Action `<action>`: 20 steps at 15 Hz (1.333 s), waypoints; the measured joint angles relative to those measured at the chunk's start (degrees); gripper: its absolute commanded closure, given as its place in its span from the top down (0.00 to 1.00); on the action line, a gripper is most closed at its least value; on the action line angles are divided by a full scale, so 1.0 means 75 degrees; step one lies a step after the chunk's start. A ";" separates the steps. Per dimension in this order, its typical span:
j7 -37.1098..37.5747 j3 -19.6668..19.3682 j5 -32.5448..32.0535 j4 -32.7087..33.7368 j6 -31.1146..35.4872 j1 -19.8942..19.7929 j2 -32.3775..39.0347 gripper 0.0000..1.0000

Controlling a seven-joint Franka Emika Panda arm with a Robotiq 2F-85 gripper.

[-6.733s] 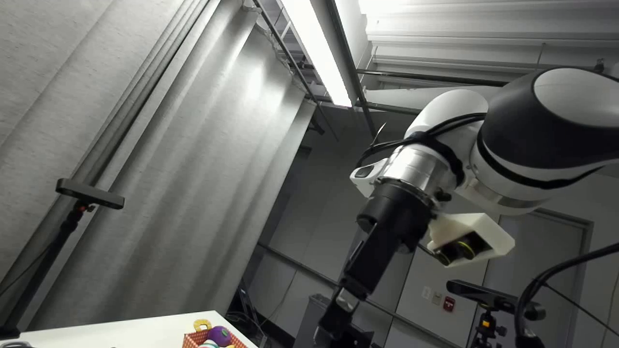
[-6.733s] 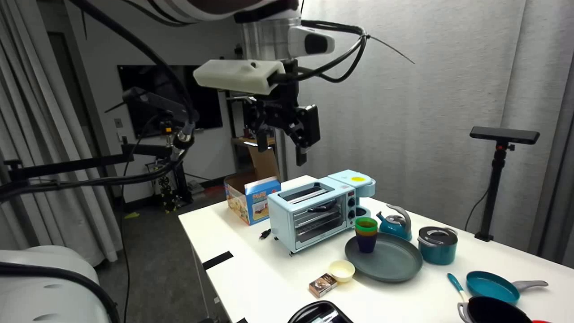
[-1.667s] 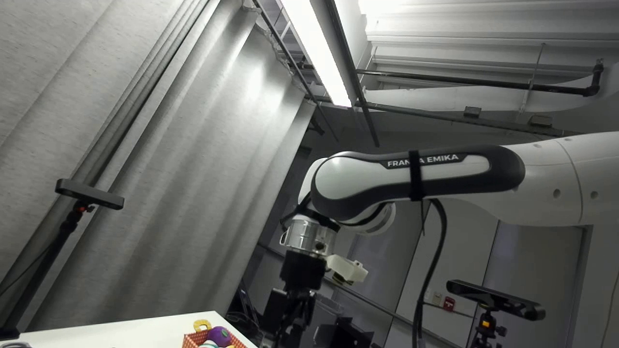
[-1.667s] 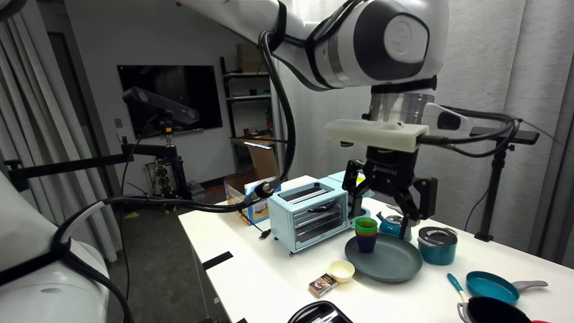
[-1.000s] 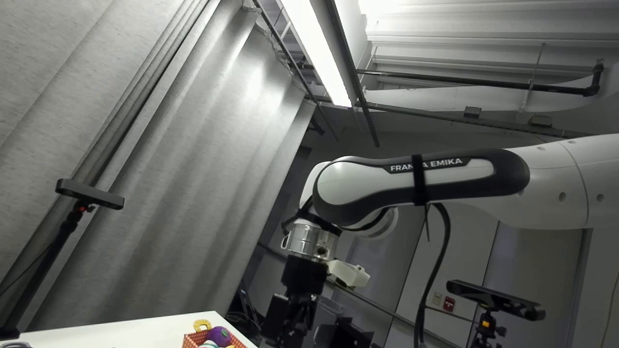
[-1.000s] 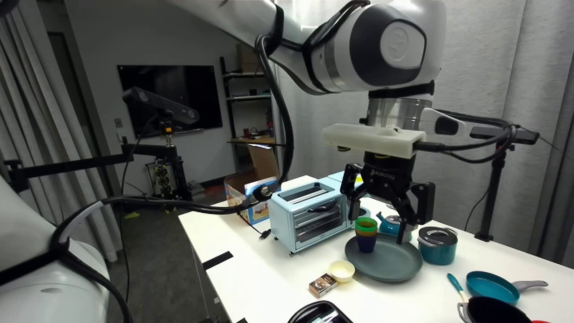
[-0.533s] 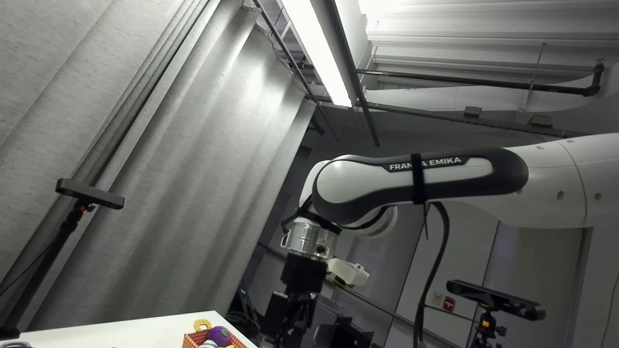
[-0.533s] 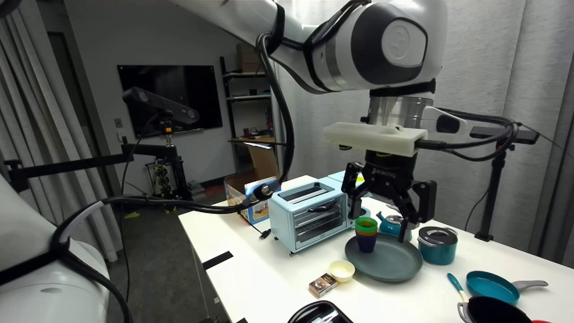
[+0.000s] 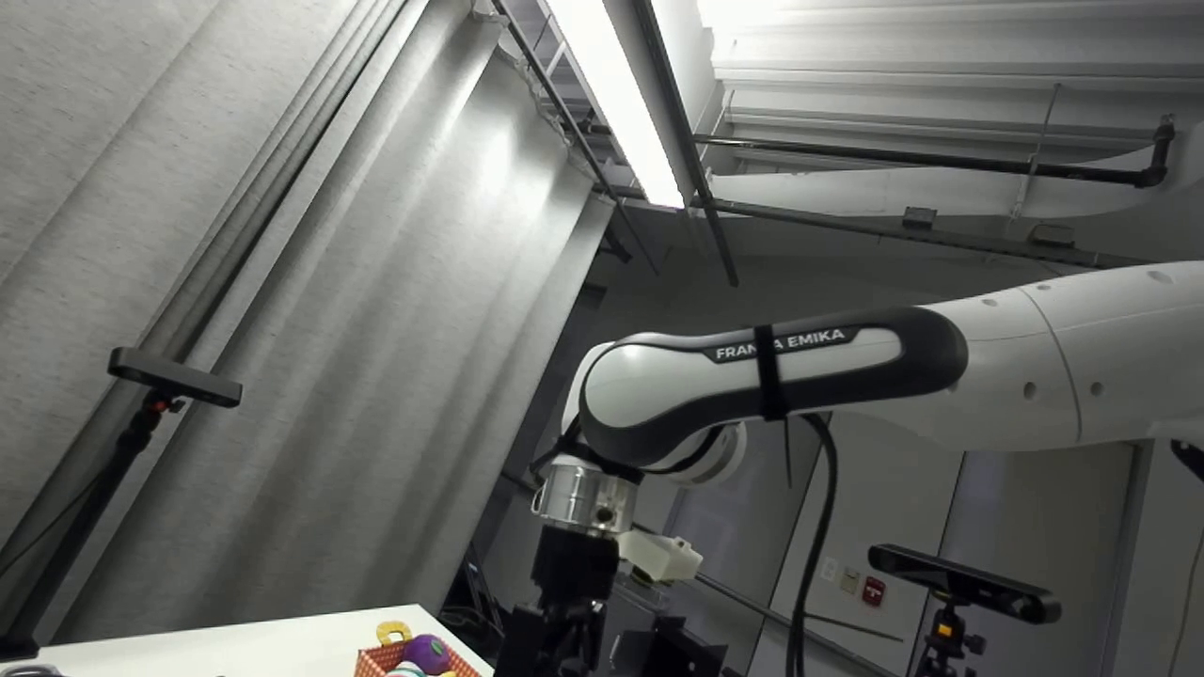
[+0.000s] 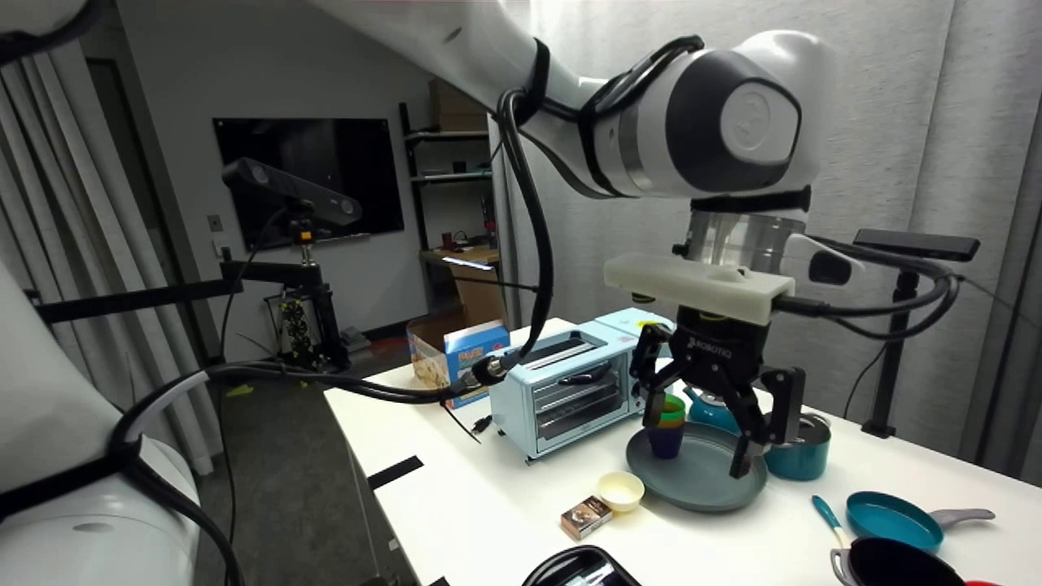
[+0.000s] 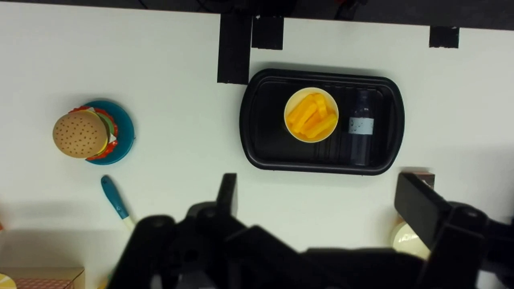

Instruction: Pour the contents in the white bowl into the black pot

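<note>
The white bowl (image 11: pixel 329 100), filled with yellow sticks (image 11: pixel 309 116), stands in a black tray (image 11: pixel 257 160) in the wrist view. In an exterior view only part of that tray (image 10: pixel 580 561) shows at the bottom edge, and the filled bowl is out of frame. The black pot (image 10: pixel 895 561) with grey handles sits at that view's lower right, cut by the frame; the wrist view does not show it. My gripper (image 11: pixel 321 196) is open, high above the table, with nothing between its fingers. An exterior view has the gripper (image 10: pixel 700 435) in front of the grey plate; elsewhere its fingertips are cut off.
Another cream bowl (image 10: pixel 620 492) touches a small box (image 10: pixel 586 518). Beyond them are a grey plate (image 10: pixel 708 492) with stacked cups (image 10: pixel 666 435), a toaster oven (image 10: pixel 562 391), a teal pan (image 10: pixel 891 517) and a lidded pot (image 10: pixel 802 460). A bottle (image 11: pixel 361 140) lies in the tray; a toy burger (image 11: pixel 82 134) sits left.
Earlier the arm swung from near the toaster oven out over the table. Within the last half second my gripper has come lower and shifted slightly sideways, staying open. The table's objects have not moved.
</note>
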 measured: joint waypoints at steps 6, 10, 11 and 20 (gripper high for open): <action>-0.0152 0.0055 0.0006 -0.0403 -0.0001 -0.0009 0.0784 1.00; -0.0257 0.0267 0.0007 -0.0748 -0.0005 0.0025 0.1001 1.00; -0.0290 0.0332 0.0030 -0.0832 -0.0005 0.0042 0.1028 1.00; -0.1112 0.0804 0.0515 -0.1560 0.0145 0.0217 0.1077 1.00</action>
